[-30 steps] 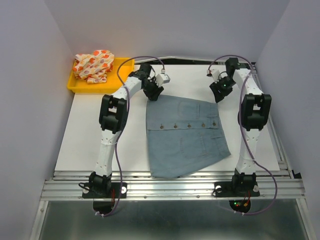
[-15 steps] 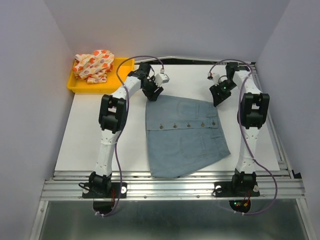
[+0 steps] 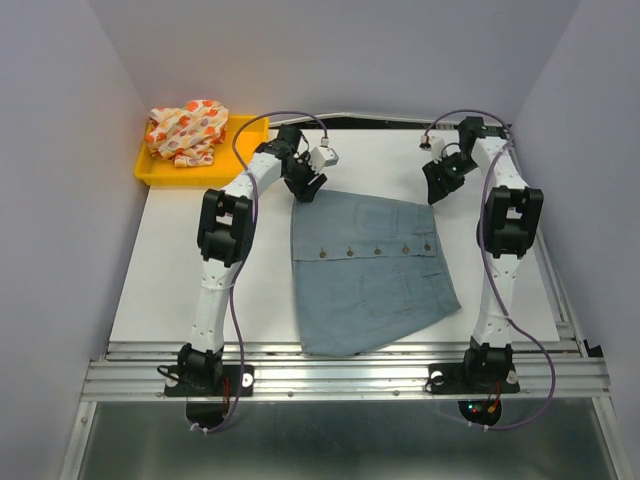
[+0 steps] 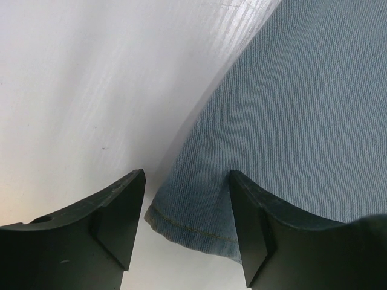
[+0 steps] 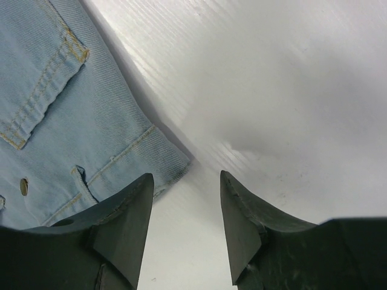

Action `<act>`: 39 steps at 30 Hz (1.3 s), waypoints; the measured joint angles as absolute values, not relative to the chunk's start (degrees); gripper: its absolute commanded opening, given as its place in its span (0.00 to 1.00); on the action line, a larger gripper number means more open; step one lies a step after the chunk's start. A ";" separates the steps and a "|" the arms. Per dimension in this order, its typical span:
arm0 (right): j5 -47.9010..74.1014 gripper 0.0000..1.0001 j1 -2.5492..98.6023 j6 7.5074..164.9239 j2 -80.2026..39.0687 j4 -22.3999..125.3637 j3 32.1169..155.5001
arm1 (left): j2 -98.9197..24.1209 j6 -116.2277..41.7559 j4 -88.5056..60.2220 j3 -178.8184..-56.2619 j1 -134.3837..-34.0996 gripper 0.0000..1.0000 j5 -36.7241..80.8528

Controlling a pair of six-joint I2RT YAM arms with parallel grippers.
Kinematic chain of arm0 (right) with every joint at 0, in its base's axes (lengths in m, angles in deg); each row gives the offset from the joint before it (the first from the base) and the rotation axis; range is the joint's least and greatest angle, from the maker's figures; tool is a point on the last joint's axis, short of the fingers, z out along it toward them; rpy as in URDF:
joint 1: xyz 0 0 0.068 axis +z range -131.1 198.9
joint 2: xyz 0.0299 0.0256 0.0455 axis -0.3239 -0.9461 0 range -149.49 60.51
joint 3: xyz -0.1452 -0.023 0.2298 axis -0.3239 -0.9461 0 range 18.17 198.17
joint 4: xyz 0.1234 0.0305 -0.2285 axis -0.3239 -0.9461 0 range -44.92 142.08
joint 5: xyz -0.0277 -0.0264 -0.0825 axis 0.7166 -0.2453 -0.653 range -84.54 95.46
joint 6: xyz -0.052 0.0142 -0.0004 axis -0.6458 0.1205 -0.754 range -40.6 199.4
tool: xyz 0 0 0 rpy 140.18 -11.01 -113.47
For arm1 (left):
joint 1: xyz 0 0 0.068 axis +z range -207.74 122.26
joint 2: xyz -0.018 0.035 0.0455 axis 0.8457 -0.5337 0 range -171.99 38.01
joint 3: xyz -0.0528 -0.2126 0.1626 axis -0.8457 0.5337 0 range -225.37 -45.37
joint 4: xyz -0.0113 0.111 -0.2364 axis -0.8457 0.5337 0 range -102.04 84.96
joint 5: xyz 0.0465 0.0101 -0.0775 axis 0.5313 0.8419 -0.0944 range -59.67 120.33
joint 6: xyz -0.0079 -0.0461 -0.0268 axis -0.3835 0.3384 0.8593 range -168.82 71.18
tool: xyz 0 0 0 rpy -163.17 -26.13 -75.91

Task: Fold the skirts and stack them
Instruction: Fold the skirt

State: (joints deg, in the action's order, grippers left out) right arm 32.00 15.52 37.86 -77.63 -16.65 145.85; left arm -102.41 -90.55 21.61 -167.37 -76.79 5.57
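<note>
A light-blue denim skirt (image 3: 370, 270) lies flat in the middle of the white table (image 3: 180, 270), button front up. My left gripper (image 3: 305, 189) is at its far left corner, open. In the left wrist view that hemmed corner (image 4: 199, 217) lies between the open gripper's (image 4: 186, 175) fingers, not pinched. My right gripper (image 3: 437, 187) hovers open at the far right corner. In the right wrist view the denim corner (image 5: 139, 157) lies beside the left finger (image 5: 121, 229), and bare table shows between the jaws (image 5: 186, 175). The white spotted skirt (image 3: 187, 131) sits crumpled in a yellow tray.
The yellow tray (image 3: 245, 135) stands at the table's far left corner, against the left wall. Grey walls close in the table on the left, far and right sides. A metal rail (image 3: 340, 375) carrying both arm bases runs along the near edge.
The left gripper's jaws have spread wider over the denim corner. The right wrist has drawn back a little toward the far edge. The denim skirt has barely moved.
</note>
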 measured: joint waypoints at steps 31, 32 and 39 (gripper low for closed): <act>26.19 0.01 20.44 38.71 -71.73 -2.79 128.80 | -102.30 -93.85 25.83 -173.99 -74.71 0.75 2.18; 26.17 0.01 20.44 38.71 -71.73 -2.79 128.80 | -102.41 -93.94 25.87 -174.10 -74.71 0.75 1.94; 26.12 0.01 20.48 38.69 -71.73 -2.93 128.96 | -104.38 -95.36 26.16 -175.28 -74.76 0.72 0.96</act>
State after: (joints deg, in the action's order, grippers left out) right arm 26.12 20.48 38.69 -71.73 -2.93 128.96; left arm -104.38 -95.36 26.16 -175.28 -74.76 0.96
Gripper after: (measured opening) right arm 0.075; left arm 0.743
